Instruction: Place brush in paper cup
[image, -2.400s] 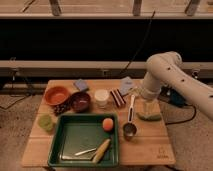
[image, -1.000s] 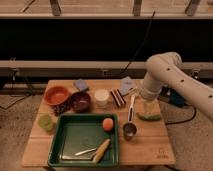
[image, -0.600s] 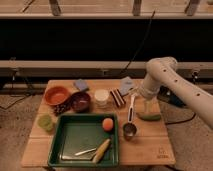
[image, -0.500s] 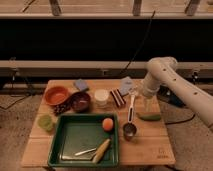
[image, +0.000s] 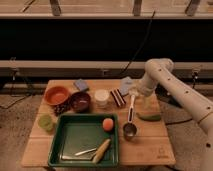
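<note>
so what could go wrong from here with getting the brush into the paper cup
1. The gripper is at the top end of the brush, whose lower end is near the metal cup; it could end up there.
2. The striped block lies between brush and paper cup and might get knocked.
3. The long brush may tip the small cup.
</note>
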